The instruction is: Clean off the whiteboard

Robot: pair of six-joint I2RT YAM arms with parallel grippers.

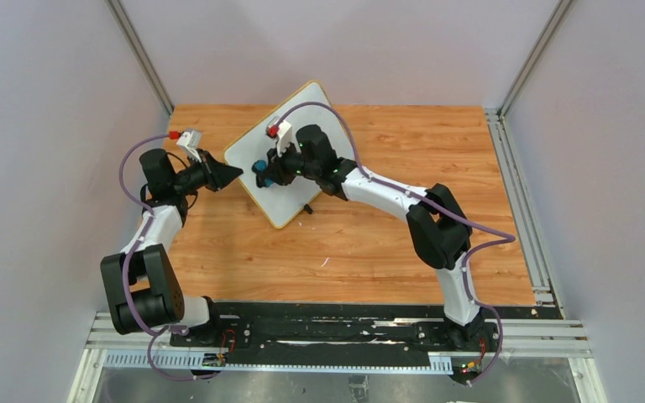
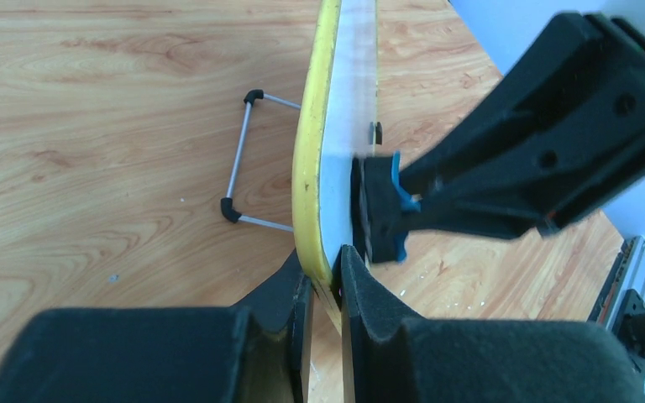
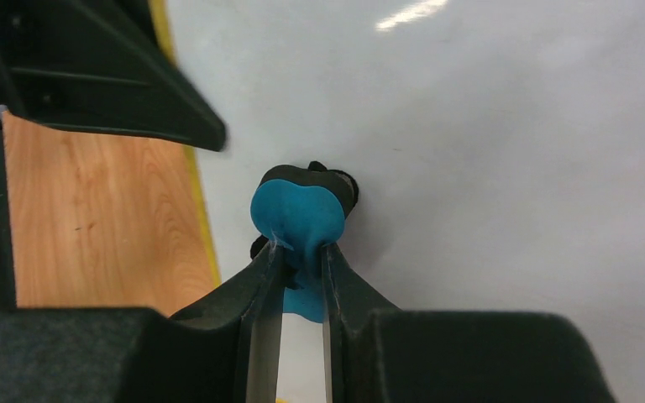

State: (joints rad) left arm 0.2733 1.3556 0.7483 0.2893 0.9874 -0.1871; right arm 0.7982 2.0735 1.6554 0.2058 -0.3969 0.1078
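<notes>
The whiteboard (image 1: 290,164), white with a thin yellow frame, stands tilted on the wooden table. My left gripper (image 1: 237,174) is shut on its yellow left edge (image 2: 306,168), one jaw on each face. My right gripper (image 1: 262,172) is shut on the small blue eraser (image 3: 298,220) and presses its black pad against the white face. The eraser also shows in the left wrist view (image 2: 382,210), flat on the board. The board's face in the right wrist view (image 3: 487,151) looks plain white; no writing shows there.
The board's wire stand with black feet (image 2: 239,159) rests on the wooden table (image 1: 361,243) behind it. Another black foot (image 1: 307,208) sticks out at the board's near edge. Grey walls and metal rails bound the table.
</notes>
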